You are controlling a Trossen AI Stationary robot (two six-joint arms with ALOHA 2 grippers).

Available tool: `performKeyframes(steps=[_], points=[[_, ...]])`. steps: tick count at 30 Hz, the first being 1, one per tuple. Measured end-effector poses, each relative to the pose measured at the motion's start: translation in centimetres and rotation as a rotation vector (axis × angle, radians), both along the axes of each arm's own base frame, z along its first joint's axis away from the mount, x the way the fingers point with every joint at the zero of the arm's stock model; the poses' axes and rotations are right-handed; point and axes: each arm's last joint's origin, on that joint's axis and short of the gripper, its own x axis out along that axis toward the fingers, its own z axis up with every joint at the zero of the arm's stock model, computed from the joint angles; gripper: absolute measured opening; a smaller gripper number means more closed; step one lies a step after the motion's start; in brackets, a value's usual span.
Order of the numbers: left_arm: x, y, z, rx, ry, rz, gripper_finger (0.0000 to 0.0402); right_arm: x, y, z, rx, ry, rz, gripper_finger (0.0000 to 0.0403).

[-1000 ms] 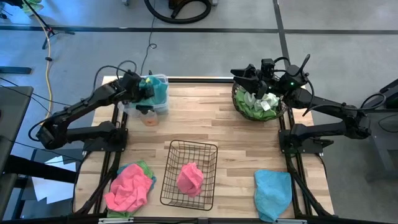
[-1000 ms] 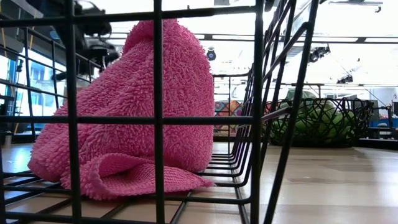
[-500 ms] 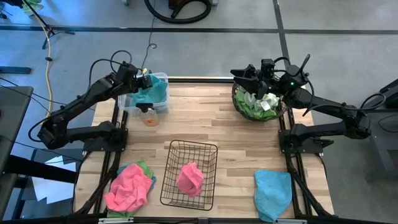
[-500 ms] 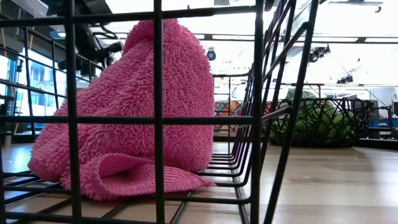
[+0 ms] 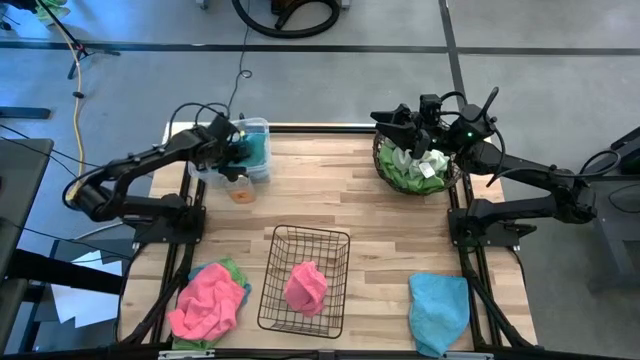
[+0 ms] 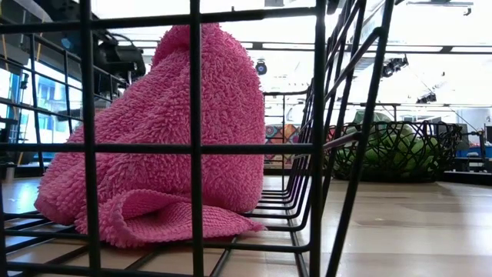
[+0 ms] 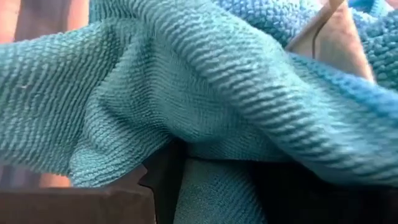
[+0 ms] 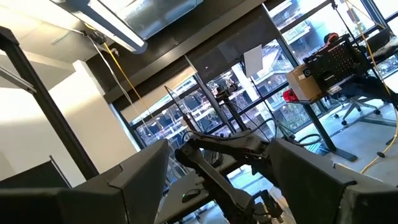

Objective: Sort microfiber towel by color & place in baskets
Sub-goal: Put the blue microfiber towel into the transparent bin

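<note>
A clear bin (image 5: 262, 126) stands at the far left with a blue towel (image 5: 256, 150) in it. My left gripper (image 5: 232, 152) reaches down into this bin; blue cloth (image 7: 205, 93) fills its wrist view. My right gripper (image 5: 394, 122) hangs open, raised and tilted upward, above the round basket (image 5: 385, 176), which holds green towels (image 5: 405, 172). A pink towel (image 5: 305, 285) lies in the black wire basket (image 5: 276, 236). A pink towel (image 5: 208, 305) rests on a green one (image 5: 232, 268) at the near left. Another blue towel (image 5: 438, 310) lies at the near right. My left gripper comes at the blue towel from above, slanting steeply down into the clear bin. A strip of the cloth (image 7: 208, 186) runs between its two dark fingers (image 7: 163, 180), and folds of it drape over them. Which edge or how many layers cannot be told.
A small clear cup with something orange in it stands on the wood just in front of the clear bin. The middle of the table between the bin, the round basket (image 6: 396, 150) and the wire basket is bare wood. In the low view the pink towel (image 6: 169, 138) sits behind the wire bars.
My left gripper sank and tipped more steeply down into the bin with the blue cloth.
</note>
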Motion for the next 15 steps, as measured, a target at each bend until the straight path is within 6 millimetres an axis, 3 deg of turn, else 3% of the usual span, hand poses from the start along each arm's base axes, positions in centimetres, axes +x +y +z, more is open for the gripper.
performKeyframes(steps=[6, 15], points=[[-0.4, 0.9, 0.5, -0.037, -0.087, -0.032, 0.0172, 0.0, 0.0, 0.0, 0.003, 0.000, 0.003, 0.0277], [-1.0, 2.5, 7.2, 0.179, -0.163, -0.054, 0.0172, 0.0, 0.0, 0.0, 0.035, -0.004, 0.018, 0.0277]])
